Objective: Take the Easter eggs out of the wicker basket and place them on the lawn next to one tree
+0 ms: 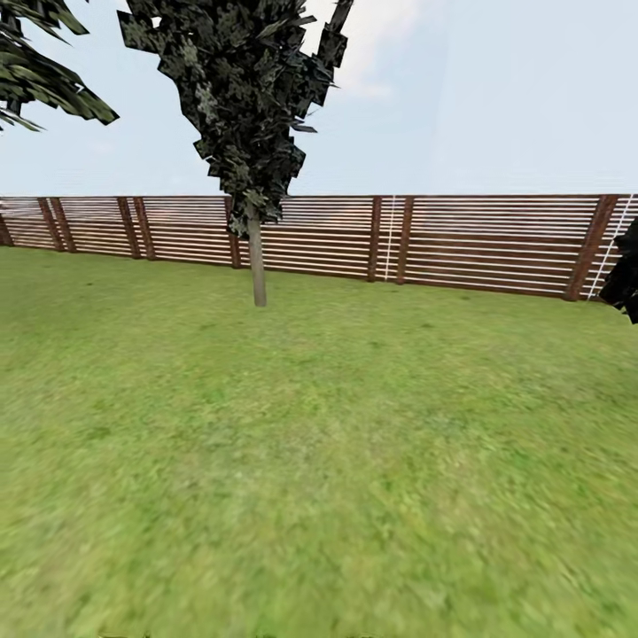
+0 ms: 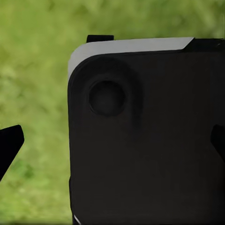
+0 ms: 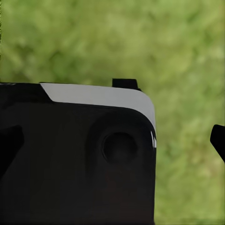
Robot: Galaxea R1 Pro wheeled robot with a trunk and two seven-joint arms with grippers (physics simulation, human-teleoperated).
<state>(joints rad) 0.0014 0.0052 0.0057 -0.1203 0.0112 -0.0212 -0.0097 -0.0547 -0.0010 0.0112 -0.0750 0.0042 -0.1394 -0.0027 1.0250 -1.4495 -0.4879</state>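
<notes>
The lawn (image 1: 337, 461) spreads wide and green in the head view, up to a brown slatted fence (image 1: 478, 239). The Easter eggs and the wicker basket are out of view. In the left wrist view my left gripper (image 2: 112, 150) is open, its dark fingertips (image 2: 10, 145) far apart at the picture's two sides, with nothing between them but my own black body panel (image 2: 150, 150) and grass. In the right wrist view my right gripper (image 3: 112, 147) is open as well, one fingertip (image 3: 218, 140) over blurred grass, nothing held.
A thin-trunked dark conifer (image 1: 257, 266) stands on the grass in front of the fence, left of centre. Dark foliage hangs in at the upper left (image 1: 44, 80) and at the right edge (image 1: 625, 275). Open grass lies between me and the fence.
</notes>
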